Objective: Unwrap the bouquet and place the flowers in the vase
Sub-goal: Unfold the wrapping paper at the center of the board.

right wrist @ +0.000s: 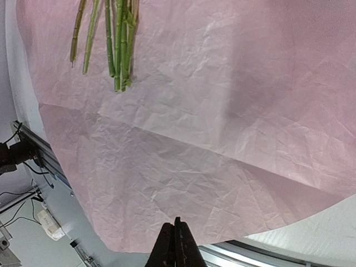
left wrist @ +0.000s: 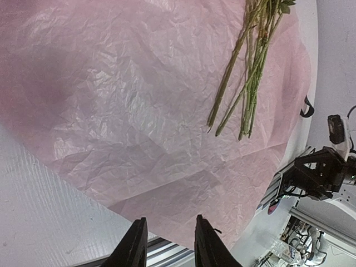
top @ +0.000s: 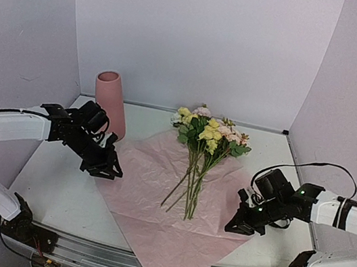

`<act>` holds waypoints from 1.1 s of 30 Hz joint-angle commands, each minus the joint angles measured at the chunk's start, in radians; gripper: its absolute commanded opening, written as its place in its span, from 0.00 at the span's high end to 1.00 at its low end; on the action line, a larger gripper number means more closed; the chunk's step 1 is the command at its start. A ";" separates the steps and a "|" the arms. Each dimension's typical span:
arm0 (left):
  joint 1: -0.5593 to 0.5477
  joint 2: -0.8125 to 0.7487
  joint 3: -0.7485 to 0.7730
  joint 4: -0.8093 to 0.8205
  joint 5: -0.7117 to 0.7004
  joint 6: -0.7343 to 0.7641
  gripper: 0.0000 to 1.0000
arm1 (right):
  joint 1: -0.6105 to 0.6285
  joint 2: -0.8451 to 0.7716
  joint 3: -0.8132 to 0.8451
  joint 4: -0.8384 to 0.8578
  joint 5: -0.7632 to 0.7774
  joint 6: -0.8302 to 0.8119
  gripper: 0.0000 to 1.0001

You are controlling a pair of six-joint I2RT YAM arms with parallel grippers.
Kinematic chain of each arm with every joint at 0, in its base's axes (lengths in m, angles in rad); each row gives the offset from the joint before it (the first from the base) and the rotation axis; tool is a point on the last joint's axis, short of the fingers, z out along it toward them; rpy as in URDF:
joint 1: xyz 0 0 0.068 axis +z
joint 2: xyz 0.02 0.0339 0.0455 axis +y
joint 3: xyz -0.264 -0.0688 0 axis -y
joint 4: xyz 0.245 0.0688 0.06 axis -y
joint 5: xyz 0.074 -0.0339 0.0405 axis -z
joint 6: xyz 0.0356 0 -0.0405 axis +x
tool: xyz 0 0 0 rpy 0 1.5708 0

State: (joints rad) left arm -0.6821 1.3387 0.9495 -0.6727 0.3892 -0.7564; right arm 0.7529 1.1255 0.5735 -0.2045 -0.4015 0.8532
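**Ana:** Top external view first: how many of each thing?

**Ben:** One vase (top: 109, 103), salmon-pink, stands upright at the back left of the surface (top: 53, 188). One paper sheet (top: 148, 231), crinkled pink, is spread flat, and its near corner hangs past the front edge. One bunch of flowers (top: 207, 133) lies on that sheet, with yellow, pink and cream heads toward the back and stems (top: 189, 190) pointing to the near side.

**Ana:** So where are the flowers relative to the vase?

**Ben:** They are on the paper, well apart from the vase and to its right.

**Ana:** Can you count the stems?

**Ben:** Only roughly. The left wrist view shows about five cut ends fanned out, but several overlap, so I can't give an exact count.

**Ana:** And the arms?

**Ben:** Two arms, one pincer each. The left pincer (top: 105, 168) hangs over the sheet's left edge, in front of the vase. Its two fingers (left wrist: 133, 247) stand partly apart with only paper and the metal rail at the front edge showing through the gap, so it holds nothing. The right pincer (top: 240, 225) sits at the sheet's right edge, near the stem ends. In the right wrist view its two fingers are pressed together, with nothing visibly caught between them. I can't tell whether either one touches the paper.
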 commanded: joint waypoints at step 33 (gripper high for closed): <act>-0.315 0.210 -0.146 0.236 -0.150 -0.141 0.70 | 0.422 0.468 0.174 0.050 0.174 0.161 0.92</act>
State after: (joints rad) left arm -0.9898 1.5498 0.7837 -0.4736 0.2711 -0.8909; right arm 1.1683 1.5751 0.7269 -0.0680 -0.2496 1.0221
